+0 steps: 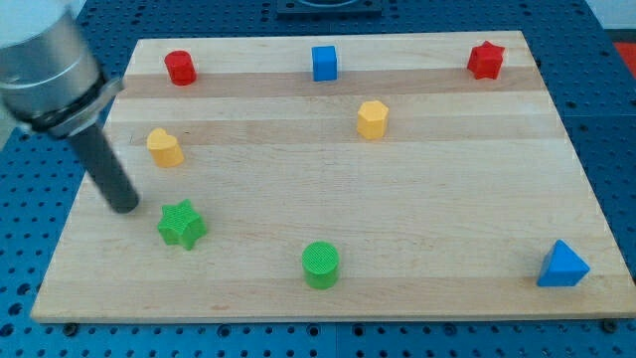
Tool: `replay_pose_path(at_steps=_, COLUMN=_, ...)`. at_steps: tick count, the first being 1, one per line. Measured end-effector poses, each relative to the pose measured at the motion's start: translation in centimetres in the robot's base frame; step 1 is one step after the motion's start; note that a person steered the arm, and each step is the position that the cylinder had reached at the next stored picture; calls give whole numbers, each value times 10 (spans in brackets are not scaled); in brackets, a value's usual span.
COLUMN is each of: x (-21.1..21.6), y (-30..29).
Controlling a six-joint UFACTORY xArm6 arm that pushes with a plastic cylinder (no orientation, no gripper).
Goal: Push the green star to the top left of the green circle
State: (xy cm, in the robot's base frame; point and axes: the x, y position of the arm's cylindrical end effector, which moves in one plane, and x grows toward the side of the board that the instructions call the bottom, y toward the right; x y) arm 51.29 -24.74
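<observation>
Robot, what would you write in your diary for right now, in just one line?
my tip: upper left of green star, not clearly touching | green circle: right of star, lower | star not yet top left of circle

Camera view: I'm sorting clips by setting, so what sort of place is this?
Probably a robotics lab bench. A wooden board lies on a blue perforated surface, small blocks such as the green star and green circle are scattered on it, and my tip sits just up-left of the star.

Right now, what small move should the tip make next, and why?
Probably push the green star a short way toward the view's right. My tip sits just off the star's upper left, and the green circle lies further right and lower, so the star needs to close that gap.
</observation>
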Motion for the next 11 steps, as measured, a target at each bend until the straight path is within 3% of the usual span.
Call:
replay_pose_path(at_steps=1, x=77, y=15)
replay_pose_path(at_steps=2, x=94, y=40)
replay_pose_path(at_steps=3, x=90, y=40)
replay_pose_path(at_steps=5, x=27, y=56)
replay_pose_path(at_steps=8, x=-24, y=140)
replay_pose_path(at_steps=9, x=-36, y=162)
replay_pose_path(at_steps=11, x=-30, y=154)
